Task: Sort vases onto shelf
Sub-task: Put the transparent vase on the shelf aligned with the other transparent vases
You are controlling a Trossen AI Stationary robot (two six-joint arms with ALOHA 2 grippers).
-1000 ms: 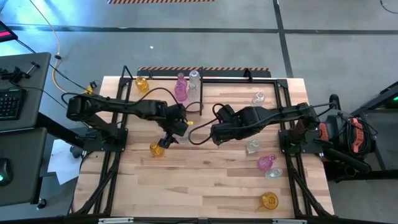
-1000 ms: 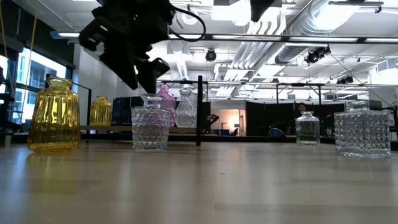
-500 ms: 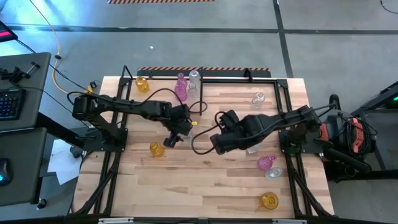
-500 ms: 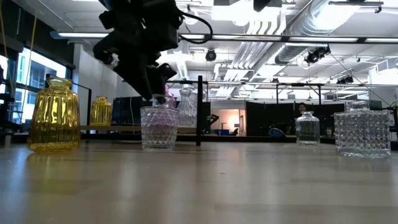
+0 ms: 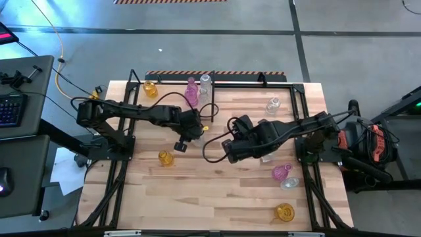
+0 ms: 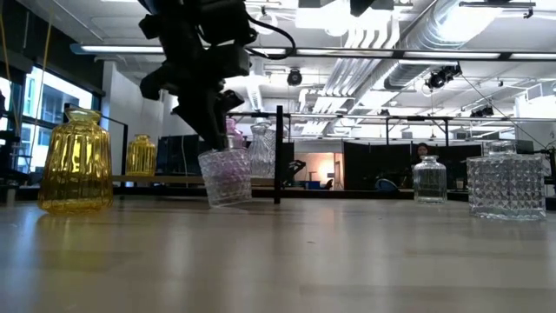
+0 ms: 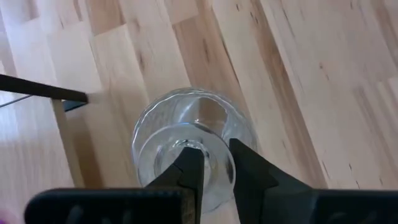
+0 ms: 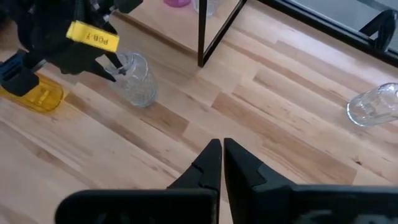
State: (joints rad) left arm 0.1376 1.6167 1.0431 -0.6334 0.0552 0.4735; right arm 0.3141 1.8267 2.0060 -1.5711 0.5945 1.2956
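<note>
Gripping the clear vase by its rim, one finger inside the neck, the left gripper tilts it off the table near the shelf, presumably for transfer, while the right gripper waits nearby, fingers together.

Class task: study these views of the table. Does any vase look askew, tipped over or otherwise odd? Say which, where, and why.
The clear faceted glass vase near the shelf's black upright divider leans, base partly off the wooden tabletop, because the left gripper has its rim pinched between its fingers. A pink glass vase on the table's right stands upright.
</note>
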